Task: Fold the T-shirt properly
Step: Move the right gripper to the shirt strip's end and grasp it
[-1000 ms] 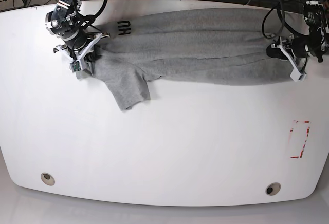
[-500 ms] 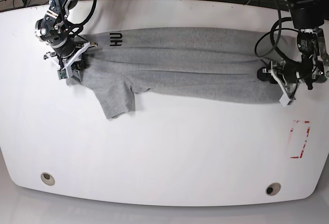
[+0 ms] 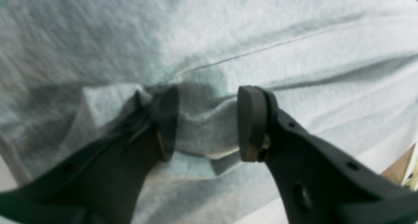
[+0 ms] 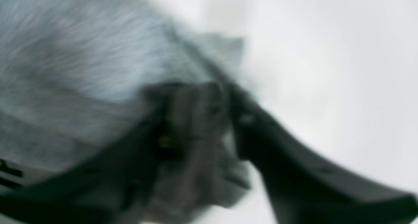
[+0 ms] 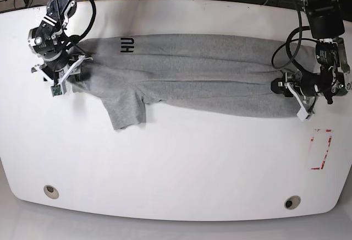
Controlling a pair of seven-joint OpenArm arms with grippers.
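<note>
- The heather-grey cotton T-shirt (image 5: 192, 75) is stretched in a long folded band across the far half of the white table (image 5: 176, 163), one short sleeve (image 5: 126, 108) splayed toward the near edge.
- Black block lettering (image 5: 127, 44) is seen near its left end in the base view.
- The left gripper (image 3: 207, 122) is parted over a ridge of cloth, its pads apart.
- The right gripper (image 4: 199, 119) is blurred at the opposite end; its grasp cannot be told.

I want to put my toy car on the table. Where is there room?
The near half of the table is bare, from below the T-shirt to the front edge, left of the red marking. The far strip is crowded: shirt, left gripper and right gripper.
</note>
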